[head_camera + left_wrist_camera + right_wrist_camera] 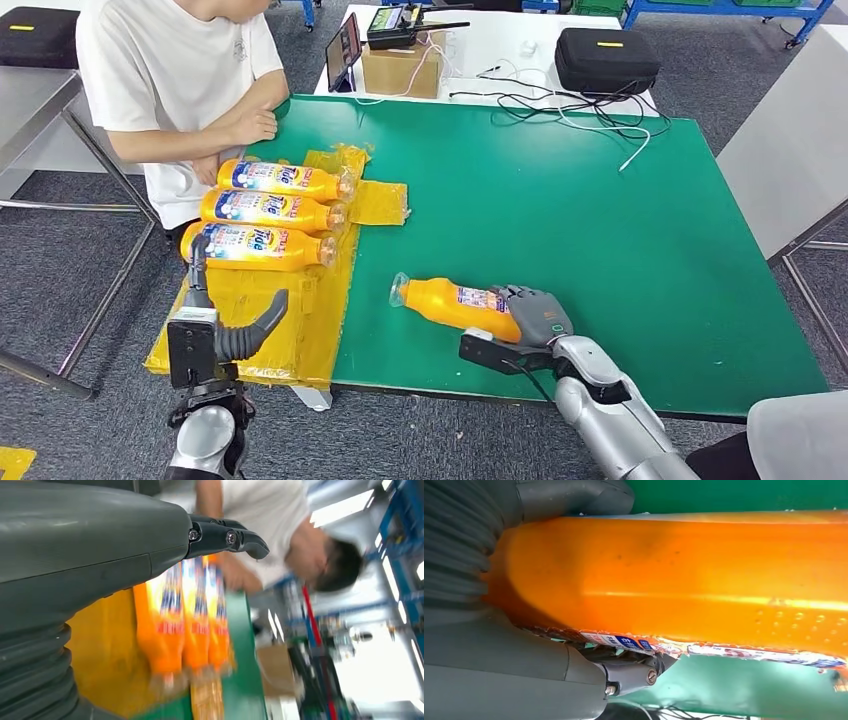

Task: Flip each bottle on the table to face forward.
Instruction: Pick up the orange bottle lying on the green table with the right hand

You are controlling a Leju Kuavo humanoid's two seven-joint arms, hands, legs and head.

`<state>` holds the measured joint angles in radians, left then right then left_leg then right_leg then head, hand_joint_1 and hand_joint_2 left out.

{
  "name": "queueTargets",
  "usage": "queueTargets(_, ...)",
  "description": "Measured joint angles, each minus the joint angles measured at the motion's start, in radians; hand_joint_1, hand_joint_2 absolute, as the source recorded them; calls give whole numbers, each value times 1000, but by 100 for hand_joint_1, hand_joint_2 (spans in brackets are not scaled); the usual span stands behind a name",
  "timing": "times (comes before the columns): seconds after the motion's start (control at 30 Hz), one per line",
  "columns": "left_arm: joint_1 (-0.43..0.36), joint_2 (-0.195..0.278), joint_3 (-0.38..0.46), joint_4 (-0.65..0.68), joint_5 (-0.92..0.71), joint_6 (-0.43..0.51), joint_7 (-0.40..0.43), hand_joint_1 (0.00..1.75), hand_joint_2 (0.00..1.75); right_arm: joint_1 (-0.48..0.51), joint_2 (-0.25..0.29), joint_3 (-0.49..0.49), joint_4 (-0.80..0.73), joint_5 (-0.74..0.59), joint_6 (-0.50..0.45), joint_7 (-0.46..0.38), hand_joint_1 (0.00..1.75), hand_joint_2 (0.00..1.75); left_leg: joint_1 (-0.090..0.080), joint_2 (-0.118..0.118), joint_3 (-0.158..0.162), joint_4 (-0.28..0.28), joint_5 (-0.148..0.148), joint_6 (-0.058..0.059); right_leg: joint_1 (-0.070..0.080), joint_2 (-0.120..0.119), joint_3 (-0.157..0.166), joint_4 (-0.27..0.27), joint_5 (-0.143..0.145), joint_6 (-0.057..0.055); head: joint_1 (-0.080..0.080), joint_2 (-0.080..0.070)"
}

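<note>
Gripping the lone orange bottle (pixel 455 303) at its base, my right hand (pixel 535 318) is wrapping its fingers around it on the green table (pixel 600 220), cap pointing away from my palm. My left hand (pixel 225 325) is hovering spread and empty, just short of three bottles (pixel 265 213) lying label-up on the yellow mat (pixel 255 330); those look done, this one remains.

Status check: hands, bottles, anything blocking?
Right hand grips lone orange bottle lying on green table. Left hand open, near three bottles on yellow sheet. Person's arm rests beside them.
</note>
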<state>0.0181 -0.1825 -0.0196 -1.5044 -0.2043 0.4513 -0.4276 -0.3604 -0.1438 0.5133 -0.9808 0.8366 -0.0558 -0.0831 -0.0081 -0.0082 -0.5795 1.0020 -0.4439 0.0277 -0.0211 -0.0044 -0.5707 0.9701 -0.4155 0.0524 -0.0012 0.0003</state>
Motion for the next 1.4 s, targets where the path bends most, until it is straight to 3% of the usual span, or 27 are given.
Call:
queueTargets(0.37,19,-8,-27,0,126,-105,16,0,0,53,7,-27,-54,-88,-58,-60,175,175,1,5,2,0,0,0,1,6,7,0,1,0,-1,0)
queueTargets(0.43,33,-21,-69,15,172,-143,11,0,87,110,26,-54,-99,-136,-137,-119,175,175,1,3,-1,0,0,-1,1,5,5,0,1,0,-1,0)
queueTargets(0.5,51,-36,-194,73,312,-193,-31,0,175,218,74,-119,-206,-243,-298,-244,175,175,1,1,-7,0,0,0,1,4,0,0,1,0,-1,0)
queueTargets(0.53,57,-39,-265,104,389,-212,-54,0,175,266,100,-154,-263,-297,-375,-307,175,175,1,1,-10,0,0,0,1,4,-2,1,1,0,-1,0)
queueTargets(0.6,57,-31,-335,128,465,-215,-73,0,175,296,122,-188,-318,-341,-430,-360,175,175,0,1,-11,0,0,0,0,4,-3,1,1,0,-1,0)
queueTargets(0.8,55,1,-444,132,502,-229,-67,0,175,320,153,-217,-402,-372,-450,-426,175,175,0,2,-12,0,0,0,0,4,-4,1,1,0,-1,0)
queueTargets(1.1,55,31,-502,108,520,-264,-72,0,175,319,168,-175,-406,-354,-406,-434,175,175,1,2,-12,0,0,0,1,4,-4,1,1,0,-1,0)
queueTargets(1.4,52,43,-520,78,514,-274,-66,0,175,310,179,-46,-361,-252,-373,-436,175,175,1,1,-13,0,0,0,1,4,-5,1,1,0,-1,0)
